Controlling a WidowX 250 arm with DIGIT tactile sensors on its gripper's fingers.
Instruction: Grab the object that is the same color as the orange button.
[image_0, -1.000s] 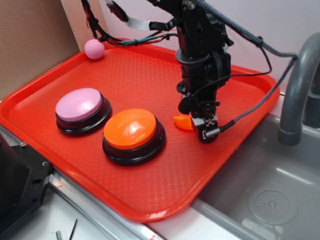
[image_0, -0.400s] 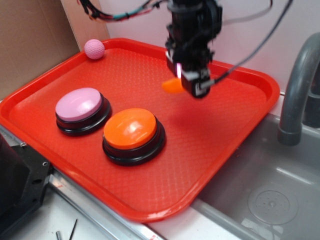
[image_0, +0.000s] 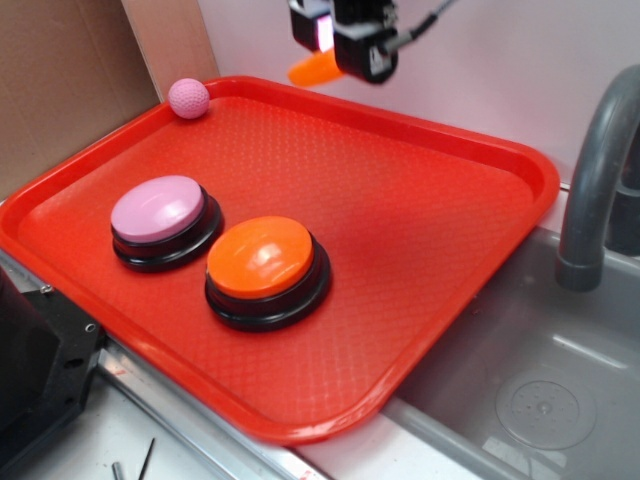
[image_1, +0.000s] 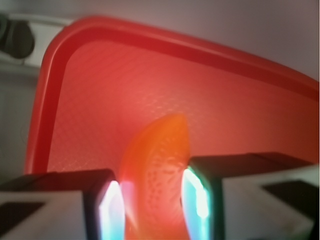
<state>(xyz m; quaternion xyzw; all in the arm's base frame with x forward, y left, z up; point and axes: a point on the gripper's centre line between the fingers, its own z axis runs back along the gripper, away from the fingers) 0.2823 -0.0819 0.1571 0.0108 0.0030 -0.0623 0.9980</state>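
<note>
Only the lowest part of the gripper is seen in the exterior view, the arm above being cut off by the top edge of the frame. At the far left corner of the red tray a pink dimpled ball is seen, resting against the rim. Nearer the front left, a lilac-pink button on a black base is placed just beside the orange button, also on a black base, the two bases almost touching. Above the tray's far edge, well clear of its surface, the orange crescent is held in the air, clamped between the two fingers; only its left tip is shown there, the rest being hidden behind the gripper. In the wrist view the crescent is shown glossy and translucent, with a faint pulp-like texture, pinched by both pads, its lower end cut off by the frame. At the right a grey tap over a grey sink is partly cropped.
</note>
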